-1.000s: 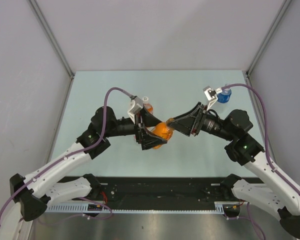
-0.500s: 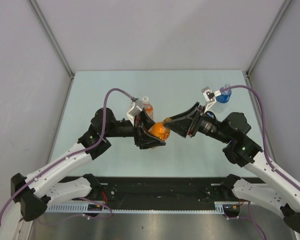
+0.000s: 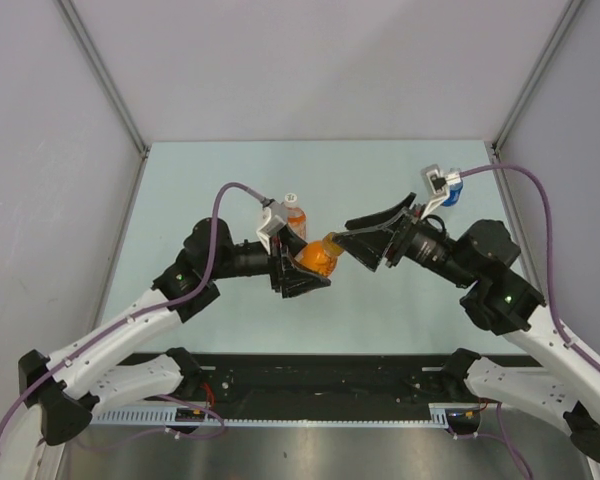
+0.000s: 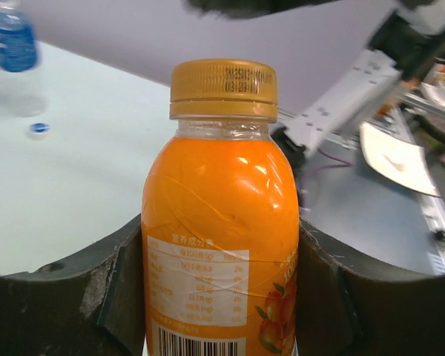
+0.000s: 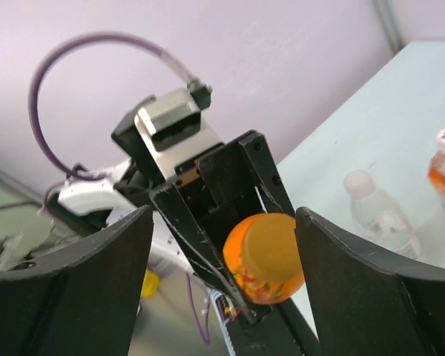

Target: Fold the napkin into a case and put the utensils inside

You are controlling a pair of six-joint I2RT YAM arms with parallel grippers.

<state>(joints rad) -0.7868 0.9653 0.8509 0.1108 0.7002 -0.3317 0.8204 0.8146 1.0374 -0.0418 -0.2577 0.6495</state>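
— Orange juice bottle (image 4: 219, 245), where?
— Over mid-table (image 3: 210, 180), tipped sideways, clamped by the body in the left gripper (image 3: 302, 268).
— Right gripper (image 3: 346, 238)?
— Fingers spread wide, facing the bottle's cap (image 5: 271, 248), just beside it.
— Anything else?
— Blue-labelled bottle (image 3: 450, 190) far right; white-capped bottle (image 3: 295, 210) behind the left gripper.

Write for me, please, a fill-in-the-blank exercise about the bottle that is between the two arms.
1. The left gripper is shut on a juice bottle filled with ____ liquid.
2. Its cap sits ____ the neck.
3. The right gripper faces that cap with its fingers ____.
4. The far bottle on the table has a ____ label.

Missing words: orange; on; open; blue.
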